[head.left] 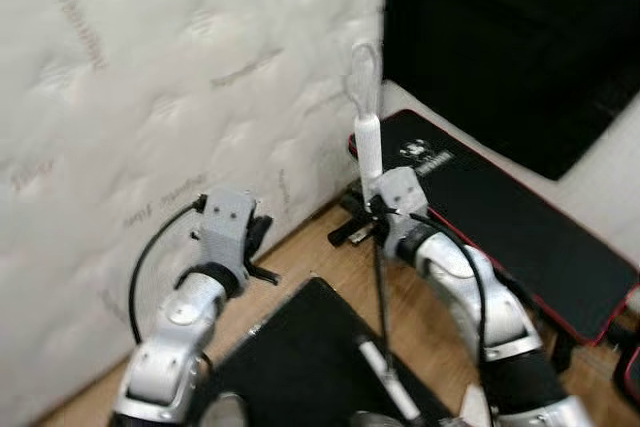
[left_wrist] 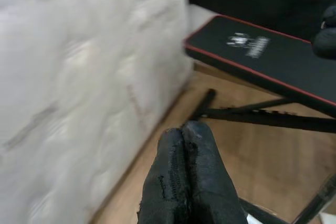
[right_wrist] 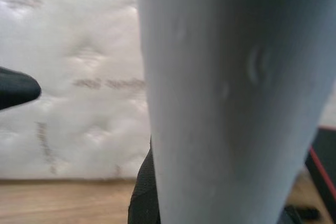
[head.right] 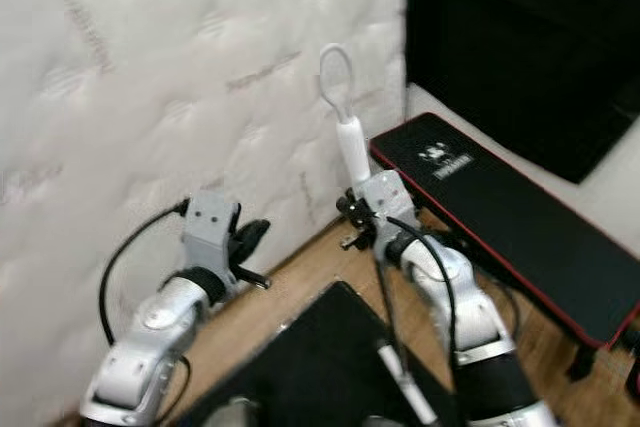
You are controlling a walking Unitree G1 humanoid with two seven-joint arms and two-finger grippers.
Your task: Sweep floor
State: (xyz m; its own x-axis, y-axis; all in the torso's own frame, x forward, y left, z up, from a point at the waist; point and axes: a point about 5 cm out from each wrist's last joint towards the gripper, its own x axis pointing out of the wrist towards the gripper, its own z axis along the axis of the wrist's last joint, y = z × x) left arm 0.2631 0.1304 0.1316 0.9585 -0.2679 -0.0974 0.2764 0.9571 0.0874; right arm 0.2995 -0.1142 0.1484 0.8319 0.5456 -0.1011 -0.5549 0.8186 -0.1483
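A risk of collision is judged: the broom handle (head.left: pixel 367 152) is held upright just beside the quilted mattress (head.left: pixel 150 77), so a wide stroke could strike it or the black bench (head.left: pixel 500 212) close by. The handle is clasped within the right gripper (head.left: pixel 375 209), whose fingers are closed around it, near the mattress's lower edge. The left gripper (left_wrist: pixel 185 145) is seen closed and empty, poised beside the mattress above the wooden floor (head.left: pixel 335 267).

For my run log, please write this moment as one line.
right gripper: shut on broom handle, upright | left gripper: shut, empty, beside mattress | floor: wood
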